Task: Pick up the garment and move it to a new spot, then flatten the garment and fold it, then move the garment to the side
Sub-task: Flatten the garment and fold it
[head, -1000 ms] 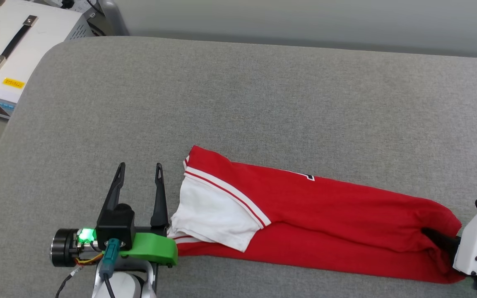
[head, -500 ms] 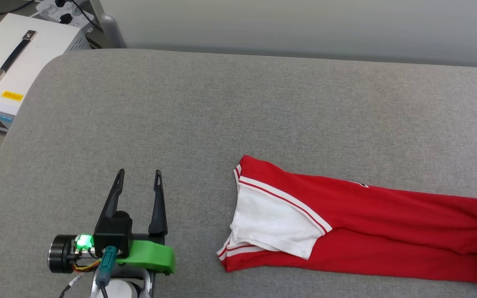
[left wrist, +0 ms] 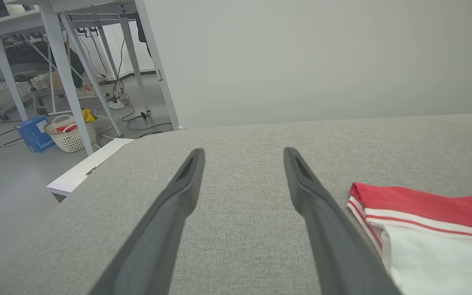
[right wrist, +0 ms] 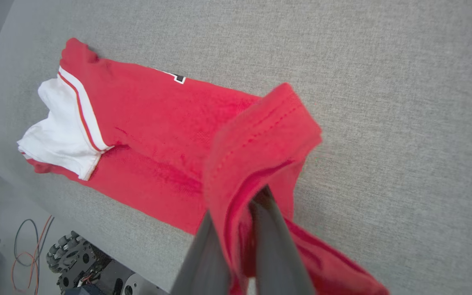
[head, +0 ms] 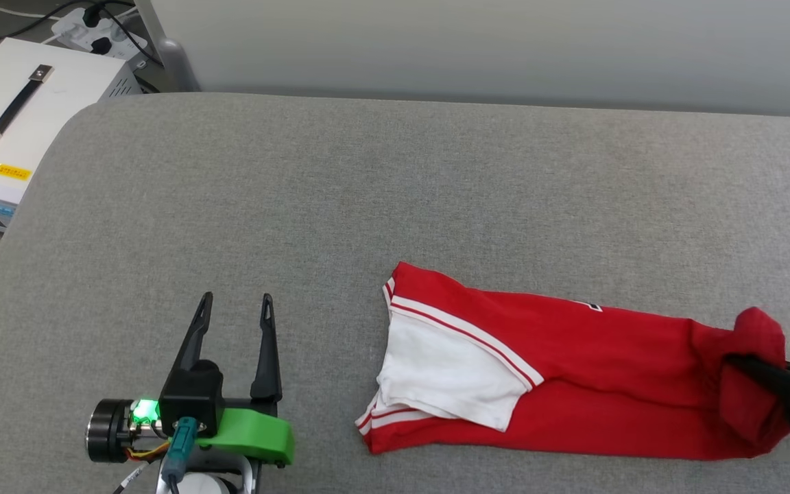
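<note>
Evidently the garment point(head: 573, 405) has been narrowed into a long red band, and it lies along the grey padded worktop point(head: 367, 192) with its white sleeve point(head: 443, 370) uppermost at one end. At the end farthest from that sleeve the red cloth is bunched and raised off the surface, because the right claw point(right wrist: 256, 205) is clenched on a fold of the stitched hem. That grip looks meant to fold that end back over the band toward the sleeve, which I judge to be the closing step. A sliver of black, white-edged print point(head: 590, 306) peeks out just past the sleeve, along the band's long edge. On the sleeve's opposite side, well apart from it, the left claw point(head: 236, 298) is released and holds nothing, probably kept clear so it cannot snag the cloth
</note>
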Robot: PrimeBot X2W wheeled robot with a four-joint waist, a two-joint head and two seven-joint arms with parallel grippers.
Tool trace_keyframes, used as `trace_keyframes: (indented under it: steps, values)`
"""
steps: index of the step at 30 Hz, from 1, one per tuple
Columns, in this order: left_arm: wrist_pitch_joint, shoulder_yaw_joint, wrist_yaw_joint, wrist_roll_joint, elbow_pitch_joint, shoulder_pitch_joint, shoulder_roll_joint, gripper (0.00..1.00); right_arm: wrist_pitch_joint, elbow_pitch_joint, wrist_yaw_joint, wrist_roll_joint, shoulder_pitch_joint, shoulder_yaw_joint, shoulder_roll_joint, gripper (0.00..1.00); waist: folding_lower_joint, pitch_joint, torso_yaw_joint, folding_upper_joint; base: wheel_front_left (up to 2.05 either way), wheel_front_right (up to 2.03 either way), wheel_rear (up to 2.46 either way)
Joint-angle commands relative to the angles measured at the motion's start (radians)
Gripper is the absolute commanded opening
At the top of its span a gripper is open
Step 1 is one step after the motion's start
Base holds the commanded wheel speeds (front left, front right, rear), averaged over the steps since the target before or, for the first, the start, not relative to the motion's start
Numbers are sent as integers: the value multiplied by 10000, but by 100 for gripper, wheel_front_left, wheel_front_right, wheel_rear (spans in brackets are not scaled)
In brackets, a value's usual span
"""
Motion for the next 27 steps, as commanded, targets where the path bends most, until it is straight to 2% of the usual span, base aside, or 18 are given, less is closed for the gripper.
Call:
trace_keyframes:
  steps: [1,7,13,21,27]
  values:
    - [-59,35,-80,114,7,90,-59,100,192,-224,-7,-24,-75,42,135,0,0,75,16,-1,0,0,0]
    - [-59,42,-200,225,-13,-145,-198,100,1165,-1122,-7,-708,-1065,580,1011,0,0,389,115,-1,0,0,0]
    - [-59,57,-290,300,0,-421,-295,100,1770,-1190,-7,-1427,-2559,1723,2062,0,0,745,292,-1,0,0,0]
    - [-59,74,-335,352,42,-775,-423,100,1785,-246,-7,-1991,-4577,3381,3468,0,0,1167,519,-1,0,0,0]
    - [-59,55,-349,377,60,-955,-504,100,1448,1080,-7,-2500,-5451,4713,4113,0,0,1411,642,-1,0,0,0]
